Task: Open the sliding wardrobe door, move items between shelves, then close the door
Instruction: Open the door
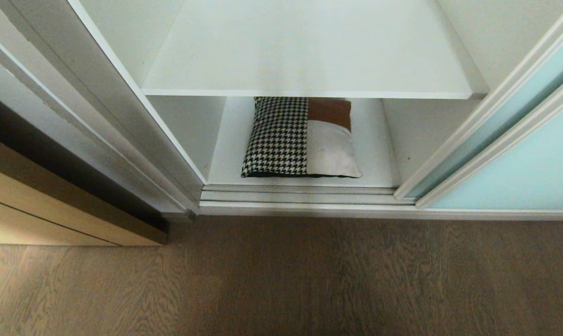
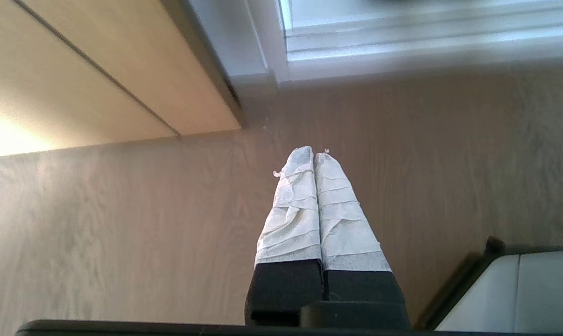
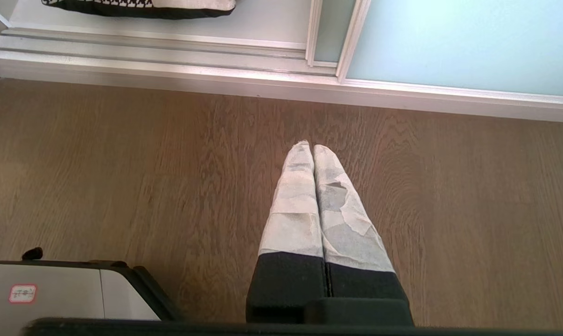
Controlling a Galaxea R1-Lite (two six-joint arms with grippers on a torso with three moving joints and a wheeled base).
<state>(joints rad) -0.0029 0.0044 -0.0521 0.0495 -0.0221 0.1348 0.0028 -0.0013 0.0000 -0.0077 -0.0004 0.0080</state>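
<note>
While the sliding wardrobe door (image 1: 519, 158) stands pushed aside to the right, a patchwork cushion (image 1: 300, 137) of houndstooth, brown and pale grey lies flat on the bottom shelf (image 1: 379, 163), under the bare upper shelf (image 1: 309, 56) and just behind the silver floor track (image 1: 300, 196). Both the left tool (image 2: 314, 154) and the right tool (image 3: 312, 147) hang clenched and empty over the wooden floor (image 1: 281, 280), apart from the wardrobe.

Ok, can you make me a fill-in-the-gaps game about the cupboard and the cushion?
1. The cushion lies on the ____ shelf.
2. The sliding wardrobe door is pushed to the ____ side.
3. The left gripper hangs above the wooden ____.
4. The right gripper is ____.

Missing words: bottom; right; floor; shut
</note>
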